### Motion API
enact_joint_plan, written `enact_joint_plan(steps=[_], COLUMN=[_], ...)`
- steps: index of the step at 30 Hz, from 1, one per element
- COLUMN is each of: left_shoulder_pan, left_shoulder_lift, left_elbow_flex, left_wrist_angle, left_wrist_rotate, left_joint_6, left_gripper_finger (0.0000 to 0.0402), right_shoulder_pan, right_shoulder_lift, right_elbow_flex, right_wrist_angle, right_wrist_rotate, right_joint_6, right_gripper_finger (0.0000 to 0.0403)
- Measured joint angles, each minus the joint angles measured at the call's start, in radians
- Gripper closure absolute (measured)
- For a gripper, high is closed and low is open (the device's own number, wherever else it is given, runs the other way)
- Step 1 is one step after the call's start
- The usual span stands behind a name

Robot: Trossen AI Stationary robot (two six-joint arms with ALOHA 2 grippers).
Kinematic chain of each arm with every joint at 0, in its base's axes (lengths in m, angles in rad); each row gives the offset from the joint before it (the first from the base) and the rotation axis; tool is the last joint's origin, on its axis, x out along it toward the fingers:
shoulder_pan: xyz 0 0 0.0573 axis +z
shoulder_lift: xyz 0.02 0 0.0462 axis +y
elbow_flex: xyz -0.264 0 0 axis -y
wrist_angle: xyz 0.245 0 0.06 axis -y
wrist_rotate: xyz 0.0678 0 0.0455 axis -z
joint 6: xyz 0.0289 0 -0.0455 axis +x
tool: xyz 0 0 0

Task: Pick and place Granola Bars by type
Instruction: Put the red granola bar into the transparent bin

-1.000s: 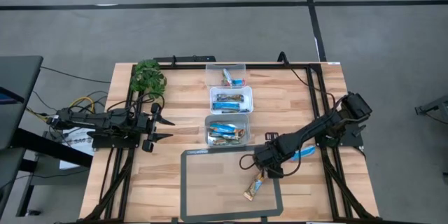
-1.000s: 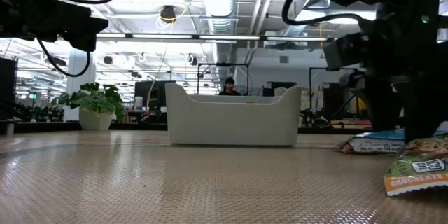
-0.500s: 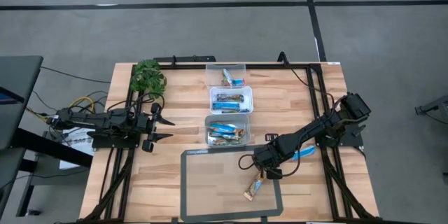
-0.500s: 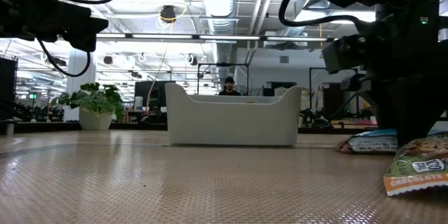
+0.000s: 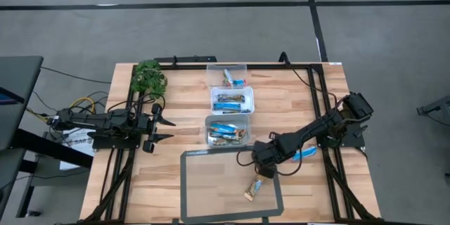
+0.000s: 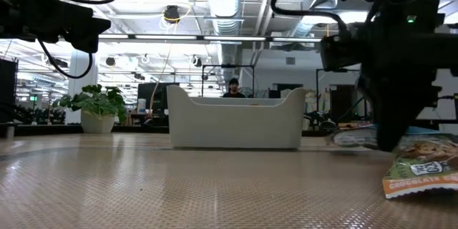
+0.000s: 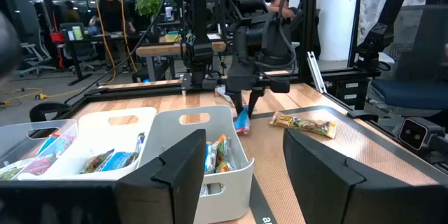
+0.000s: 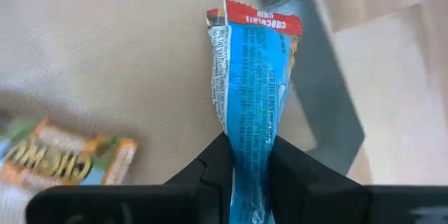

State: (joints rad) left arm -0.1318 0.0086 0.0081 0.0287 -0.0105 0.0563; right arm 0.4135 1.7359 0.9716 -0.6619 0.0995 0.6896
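Right arm (image 5: 309, 135) shifted left over grey mat (image 5: 211, 190), wooden table (image 5: 176, 112), concrete floor (image 5: 211, 35)

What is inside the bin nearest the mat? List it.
The bin nearest the mat holds several wrapped bars, mostly blue with some brownish ones, piled together. Any bars beneath the top ones are covered, so no count is possible.

Lower end of bright blue wrapped granola bar (image 8: 253, 105) hidden between dark fingers of right gripper (image 8: 250, 155); fine print on wrapper blurred. Tan-orange wrapped bar (image 8: 59, 162) beside gripper blurred, cut off by picture edge. In low view, green-and-orange wrapped bar (image 6: 422, 173) cut off at edge; pale wrapped bar (image 6: 354, 138) behind it partly hidden by right arm. In high view, contents of three plastic bins (image 5: 230, 100) too small to be told by type.
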Motion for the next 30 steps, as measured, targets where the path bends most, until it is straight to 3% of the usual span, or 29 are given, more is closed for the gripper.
enact_joint_plan(steps=[9,19,25,30], left_shoulder_pan=[0.0,0.0,0.0,0.0], left_shoulder_lift=[0.0,0.0,0.0,0.0], left_elbow_flex=[0.0,0.0,0.0,0.0], left_wrist_angle=[0.0,0.0,0.0,0.0], left_wrist_rotate=[0.0,0.0,0.0,0.0], left_joint_6=[0.0,0.0,0.0,0.0], left_gripper_finger=[0.0216,0.0216,0.0216,0.0216], right_shoulder_pan=[-0.008,-0.085,-0.199,-0.343], right_shoulder_lift=[-0.015,-0.144,-0.234,-0.268], right_elbow_flex=[0.001,0.001,0.001,0.009], right_wrist_angle=[-0.011,-0.163,-0.189,-0.12], right_wrist_rotate=[0.057,0.352,0.473,0.503], right_joint_6=[0.135,0.339,0.234,-0.018], right_gripper_finger=[0.0343,0.0343,0.0343,0.0343])
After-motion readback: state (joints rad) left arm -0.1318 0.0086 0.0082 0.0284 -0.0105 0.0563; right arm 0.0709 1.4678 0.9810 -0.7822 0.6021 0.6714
